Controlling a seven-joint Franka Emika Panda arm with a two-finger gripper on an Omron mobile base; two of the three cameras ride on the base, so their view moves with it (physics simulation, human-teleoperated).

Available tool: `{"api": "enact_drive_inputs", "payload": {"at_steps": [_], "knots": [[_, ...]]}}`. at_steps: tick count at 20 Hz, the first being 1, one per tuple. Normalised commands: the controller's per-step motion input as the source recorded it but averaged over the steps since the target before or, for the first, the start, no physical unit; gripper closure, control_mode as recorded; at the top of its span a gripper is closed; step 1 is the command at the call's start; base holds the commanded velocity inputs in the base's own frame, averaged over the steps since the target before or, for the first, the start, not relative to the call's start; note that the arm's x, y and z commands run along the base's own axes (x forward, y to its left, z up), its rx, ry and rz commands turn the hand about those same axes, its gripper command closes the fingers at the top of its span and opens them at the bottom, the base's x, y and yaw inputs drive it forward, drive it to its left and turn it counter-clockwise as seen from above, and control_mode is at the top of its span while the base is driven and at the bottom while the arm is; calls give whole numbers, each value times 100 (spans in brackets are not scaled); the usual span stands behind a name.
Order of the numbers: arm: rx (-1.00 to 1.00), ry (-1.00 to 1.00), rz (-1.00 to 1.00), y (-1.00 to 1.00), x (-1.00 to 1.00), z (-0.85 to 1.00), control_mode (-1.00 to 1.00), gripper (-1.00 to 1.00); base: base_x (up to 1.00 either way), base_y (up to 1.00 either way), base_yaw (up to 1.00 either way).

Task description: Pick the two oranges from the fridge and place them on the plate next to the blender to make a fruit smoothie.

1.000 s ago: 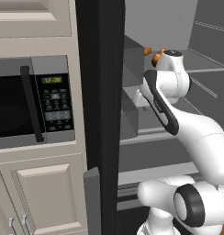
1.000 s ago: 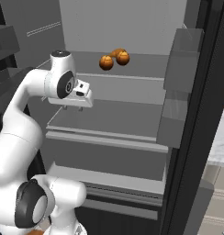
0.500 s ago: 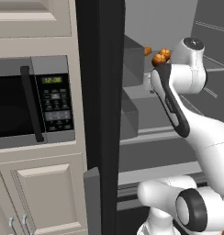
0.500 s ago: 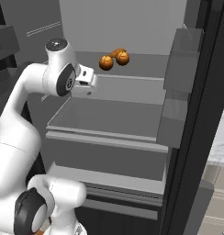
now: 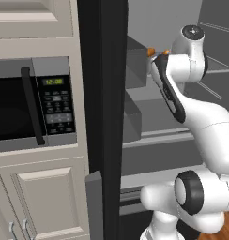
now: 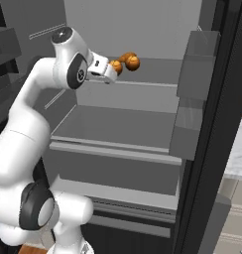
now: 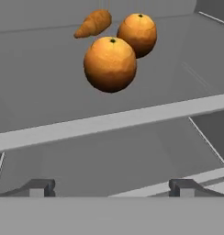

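Reaching for the first orange
We held our gripper [image 7: 110,187] spread wide, since the near orange [image 7: 109,64] sat straight ahead, untouched.

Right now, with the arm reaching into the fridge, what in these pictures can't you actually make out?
- Oranges: in the left base view, the arm covers all but slivers of them.
- Gripper: in the right base view it overlaps the nearer orange, so contact cannot be judged.
- Carrot-like item: in the right base view it is partly covered by the oranges.
- Microwave: cut off by the left edge of the left base view.
- Fridge: its top and bottom are cut off.
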Motion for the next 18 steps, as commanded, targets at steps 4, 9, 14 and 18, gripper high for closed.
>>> {"api": "enact_drive_inputs", "payload": {"at_steps": [4, 9, 14, 18], "knots": [[5, -1, -8, -16, 86, 16, -100, -100, 0, 0, 0], [3, -1, -1, -20, 72, 3, -100, -100, 0, 0, 0], [0, 0, 0, -12, 63, -16, -100, -100, 0, 0, 0], [0, 0, 0, -8, 52, -31, -100, -100, 0, 0, 0]]}}
